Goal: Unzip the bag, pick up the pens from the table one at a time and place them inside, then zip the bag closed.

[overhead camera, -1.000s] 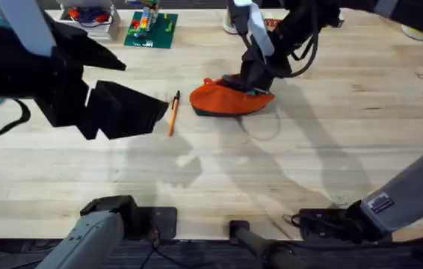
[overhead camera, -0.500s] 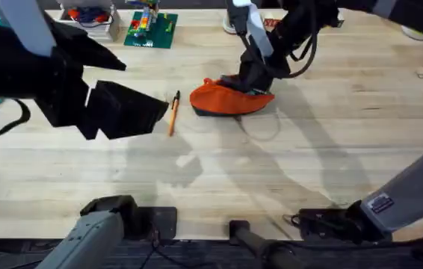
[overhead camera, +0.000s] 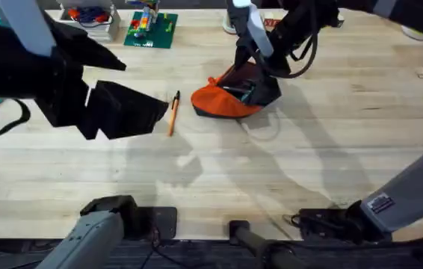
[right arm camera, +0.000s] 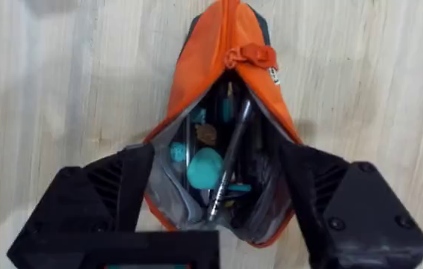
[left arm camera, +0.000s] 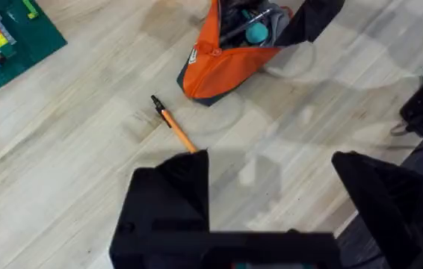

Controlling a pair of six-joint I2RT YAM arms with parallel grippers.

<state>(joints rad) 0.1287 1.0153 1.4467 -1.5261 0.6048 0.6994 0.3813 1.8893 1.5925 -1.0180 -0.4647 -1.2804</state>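
Overhead, the table (overhead camera: 219,172) carries the bag (overhead camera: 223,101) at its middle far side, unzipped and gaping. The right gripper (right arm camera: 211,205) hangs directly over the mouth, fingers spread wide and holding nothing. Inside lie dark slim items, one greyish rod probably the silver pen, though I cannot tell for sure. The left gripper (left arm camera: 271,194) hovers wide and empty above the orange pen (overhead camera: 173,113), which lies on the table just beside the bag. So unzipping looks done; one pen and the zip-up remain.
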